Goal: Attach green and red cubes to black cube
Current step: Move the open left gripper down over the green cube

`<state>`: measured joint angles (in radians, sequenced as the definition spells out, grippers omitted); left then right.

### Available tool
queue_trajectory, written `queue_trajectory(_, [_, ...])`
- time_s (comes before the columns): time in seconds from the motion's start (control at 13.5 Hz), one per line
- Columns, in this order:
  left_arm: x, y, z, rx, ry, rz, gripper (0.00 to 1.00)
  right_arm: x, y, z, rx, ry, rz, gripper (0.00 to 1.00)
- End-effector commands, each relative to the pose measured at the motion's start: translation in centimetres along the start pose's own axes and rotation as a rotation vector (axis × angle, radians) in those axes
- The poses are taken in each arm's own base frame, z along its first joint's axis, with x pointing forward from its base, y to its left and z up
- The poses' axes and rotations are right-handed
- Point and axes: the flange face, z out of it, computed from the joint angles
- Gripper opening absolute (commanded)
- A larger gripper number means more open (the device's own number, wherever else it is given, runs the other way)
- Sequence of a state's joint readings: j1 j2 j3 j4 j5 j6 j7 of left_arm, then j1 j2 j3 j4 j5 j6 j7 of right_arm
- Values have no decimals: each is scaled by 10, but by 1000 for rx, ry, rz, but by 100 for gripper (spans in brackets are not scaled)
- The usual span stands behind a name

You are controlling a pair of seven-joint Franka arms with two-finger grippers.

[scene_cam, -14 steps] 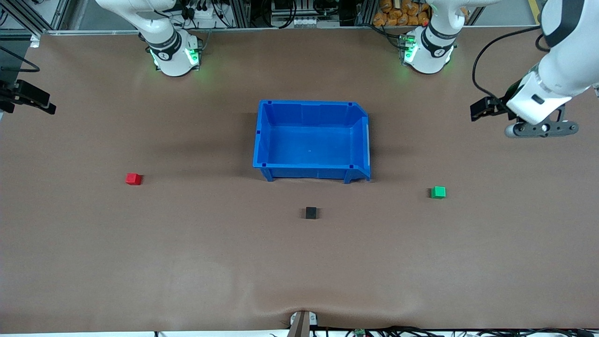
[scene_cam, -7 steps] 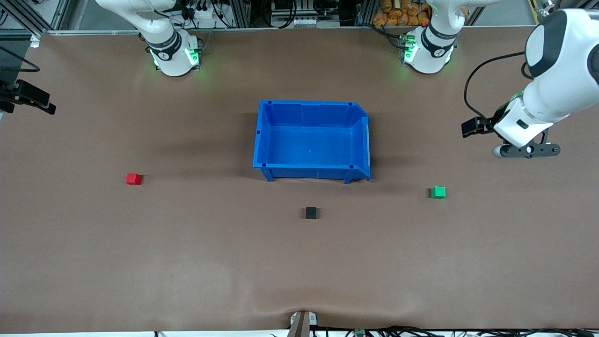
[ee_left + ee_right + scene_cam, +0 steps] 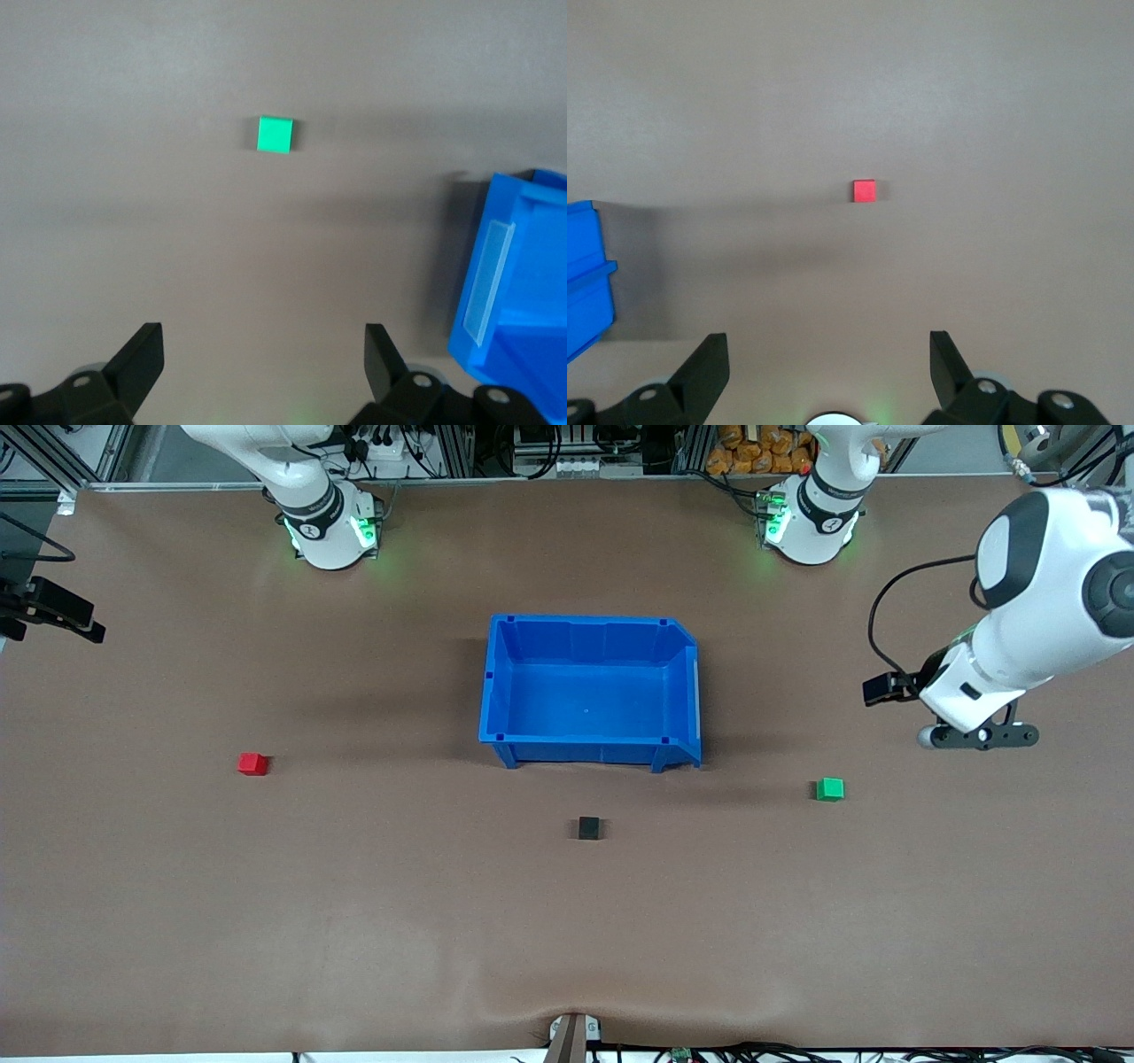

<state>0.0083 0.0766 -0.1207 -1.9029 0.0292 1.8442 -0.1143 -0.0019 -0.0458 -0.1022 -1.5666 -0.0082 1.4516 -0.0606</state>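
I have both tools spread wide and empty: left tool (image 3: 257, 372) over bare bench (image 3: 354, 921) toward its end, lined up on the small bright green cube (image 3: 830, 789). The right tool (image 3: 824, 372) waits above the small red cube (image 3: 252, 763); the matte black cube (image 3: 589, 828) sits mid-bench, near the blue plastic bin (image 3: 485, 691)

In the front view the right gripper is not seen, only a black part at the upper left edge. The blue bin (image 3: 509, 292) is cut off by the right edge in the left wrist view, and both wrist views cut off the fingers (image 3: 137, 359) at the bottom edge.
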Motion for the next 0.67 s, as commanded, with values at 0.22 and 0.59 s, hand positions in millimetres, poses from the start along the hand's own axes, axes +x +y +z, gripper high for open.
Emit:
queue_trajectory(0.22, [11, 2, 37, 8, 13, -6, 100, 8, -1, 4, -13, -13, -4, 100])
queue_trajectory(0.59, [16, 1, 85, -2, 20, -3, 100, 12, 2, 8, -11, -17, 2, 100])
